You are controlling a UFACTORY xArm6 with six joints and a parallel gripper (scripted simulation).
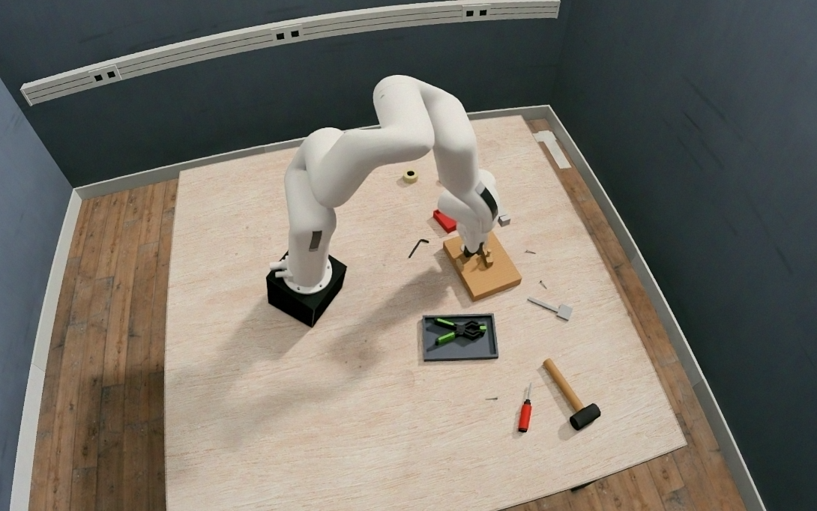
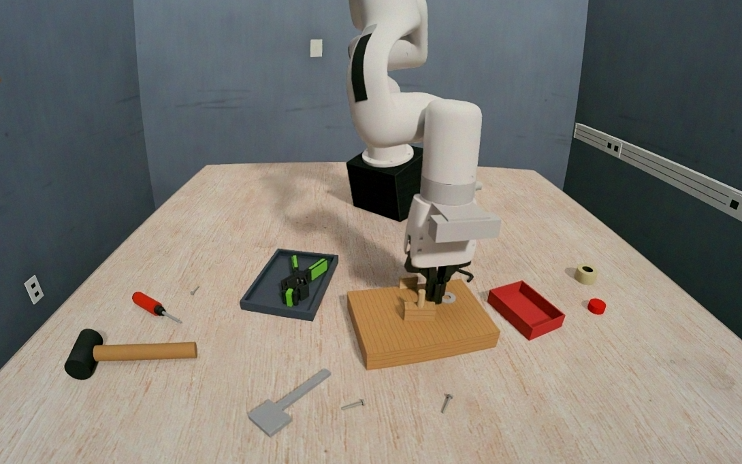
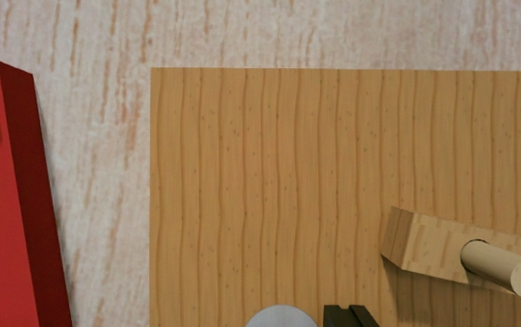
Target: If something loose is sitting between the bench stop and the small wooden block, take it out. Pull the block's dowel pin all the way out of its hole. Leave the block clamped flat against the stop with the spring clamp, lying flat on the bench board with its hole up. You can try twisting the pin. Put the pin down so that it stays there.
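Observation:
The wooden bench board lies on the table. The small wooden block (image 2: pixel 418 311) lies on it with the dowel pin (image 2: pixel 421 298) standing upright in its hole. The bench stop (image 2: pixel 407 284) is just behind the block. My gripper (image 2: pixel 438 293) is shut and empty, low over the board, right beside the pin and block. A flat grey washer (image 2: pixel 450 298) lies on the board next to the fingertips. In the wrist view the block (image 3: pixel 433 250) and pin (image 3: pixel 490 266) are at the right, turned a little askew, with the washer (image 3: pixel 279 317) and the fingertips (image 3: pixel 351 314) at the bottom edge. The green-handled spring clamp (image 2: pixel 298 282) lies in a grey tray (image 2: pixel 290 284).
A red tray (image 2: pixel 525 309) stands right of the board, with a tape roll (image 2: pixel 585 273) and a red cap (image 2: pixel 596 305) beyond it. A hammer (image 2: pixel 128 352), a screwdriver (image 2: pixel 152 306), a grey metal square (image 2: pixel 287 402) and loose screws (image 2: pixel 446 403) lie in front. A hex key (image 1: pixel 417 246) lies near the board.

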